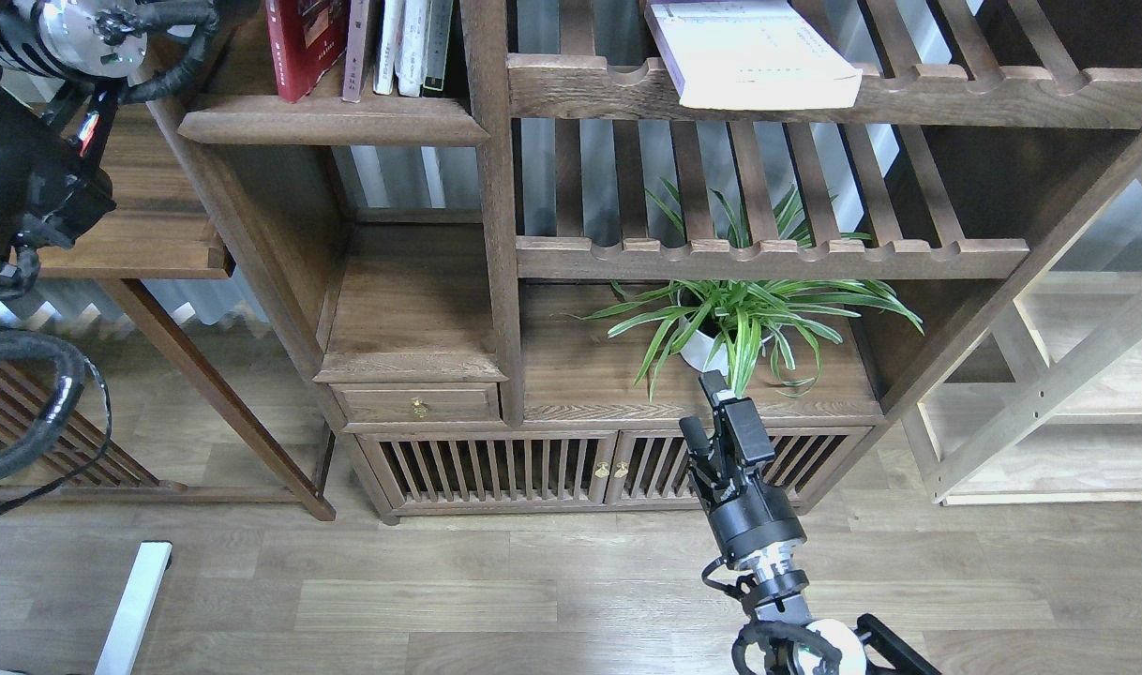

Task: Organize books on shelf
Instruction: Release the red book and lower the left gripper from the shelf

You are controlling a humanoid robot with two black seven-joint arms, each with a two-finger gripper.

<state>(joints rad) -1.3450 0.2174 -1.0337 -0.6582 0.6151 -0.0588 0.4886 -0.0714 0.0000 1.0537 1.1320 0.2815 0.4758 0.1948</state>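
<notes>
Head view: the white book [754, 52] overhangs the rack's front rail [909, 94], stiff and heavy, best pinched at that edge; right gripper [707, 412] fingers slightly spread, left gripper unseen.

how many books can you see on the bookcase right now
5: the red book, a maroon-spined one, two pale ones and a dark one upright on the shelf. A sixth, white, lies on the slatted rack. More may be cropped.
</notes>
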